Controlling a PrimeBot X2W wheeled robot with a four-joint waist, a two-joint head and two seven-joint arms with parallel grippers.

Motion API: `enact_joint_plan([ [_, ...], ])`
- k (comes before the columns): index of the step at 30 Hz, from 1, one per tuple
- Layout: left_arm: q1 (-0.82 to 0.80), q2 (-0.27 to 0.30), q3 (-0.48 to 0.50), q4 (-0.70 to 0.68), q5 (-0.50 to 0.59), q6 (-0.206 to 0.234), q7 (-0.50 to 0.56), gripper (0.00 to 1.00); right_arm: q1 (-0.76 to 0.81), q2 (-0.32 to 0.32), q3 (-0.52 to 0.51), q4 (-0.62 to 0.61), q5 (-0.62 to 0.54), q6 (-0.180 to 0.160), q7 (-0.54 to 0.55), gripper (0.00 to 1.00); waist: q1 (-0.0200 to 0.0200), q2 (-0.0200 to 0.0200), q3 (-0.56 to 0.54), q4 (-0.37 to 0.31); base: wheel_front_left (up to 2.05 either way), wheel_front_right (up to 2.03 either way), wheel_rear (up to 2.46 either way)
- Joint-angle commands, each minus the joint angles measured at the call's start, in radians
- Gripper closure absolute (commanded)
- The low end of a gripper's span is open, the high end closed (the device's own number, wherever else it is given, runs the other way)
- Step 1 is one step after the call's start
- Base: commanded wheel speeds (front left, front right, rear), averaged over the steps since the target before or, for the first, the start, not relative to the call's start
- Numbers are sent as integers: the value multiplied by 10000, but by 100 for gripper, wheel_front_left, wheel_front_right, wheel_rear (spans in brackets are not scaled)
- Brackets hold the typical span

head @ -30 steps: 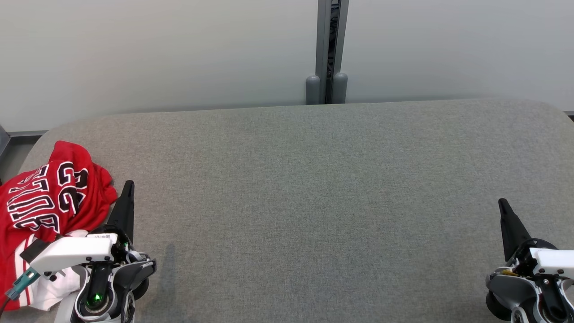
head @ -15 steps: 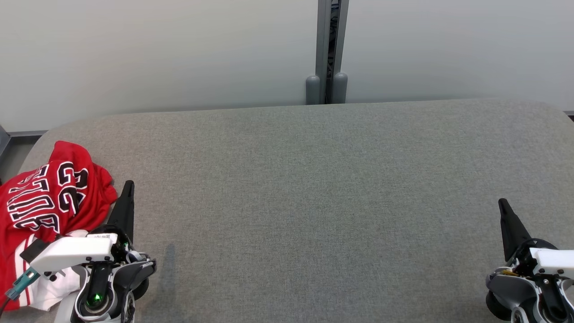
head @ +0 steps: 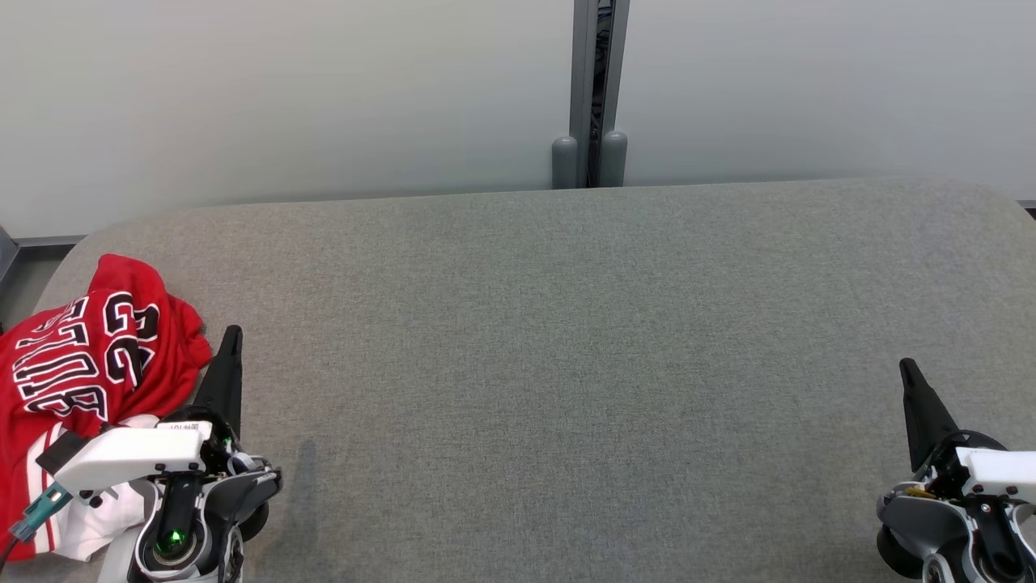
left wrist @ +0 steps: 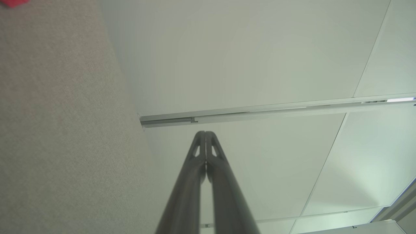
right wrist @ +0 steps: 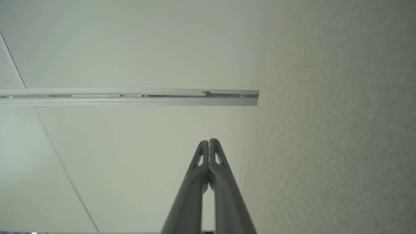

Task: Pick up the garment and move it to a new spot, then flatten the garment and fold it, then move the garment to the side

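Both left gripper (head: 232,334) and right gripper (head: 906,367) have fingers pressed together, empty. The crumpled red jersey with white lettering (head: 89,356) lies at nine o'clock on the grey fabric table (head: 566,364), near its edge; a shallow pinch could drag it off.

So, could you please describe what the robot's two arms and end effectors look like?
The left end effector and right end effector each have two long, tapering dark grey fingers with small triangular cut-outs near the tips. Behind them sit black-and-grey wrist housings under white covers; the left one shows a green light and a teal connector.
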Motion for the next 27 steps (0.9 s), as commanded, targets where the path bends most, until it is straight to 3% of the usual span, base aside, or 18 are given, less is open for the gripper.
enact_joint_plan([
  [1, -79, 52, 19, -25, 26, -45, -12, 100, -99, -65, 4, -18, 56, 0, 33, 100, 0, -1, 0, 0, 0, 0, 0],
  [18, -79, 52, 19, -25, 26, -45, -12, 100, -99, -65, 3, -18, 56, 0, 33, 100, 0, -1, 0, 0, 0, 0, 0],
  [19, 0, 0, -1, 0, 0, 0, 0, 0, 0, 0, -1, 0, 0, 0, 0, 0, 0, -1, 0, 0, 0, 0, 0],
  [27, 323, -67, -241, -6, 38, 2, -216, 0, 220, 111, 302, 111, 18, -2, -199, 0, 0, -1, 11, -2, 0, 0, 0],
])
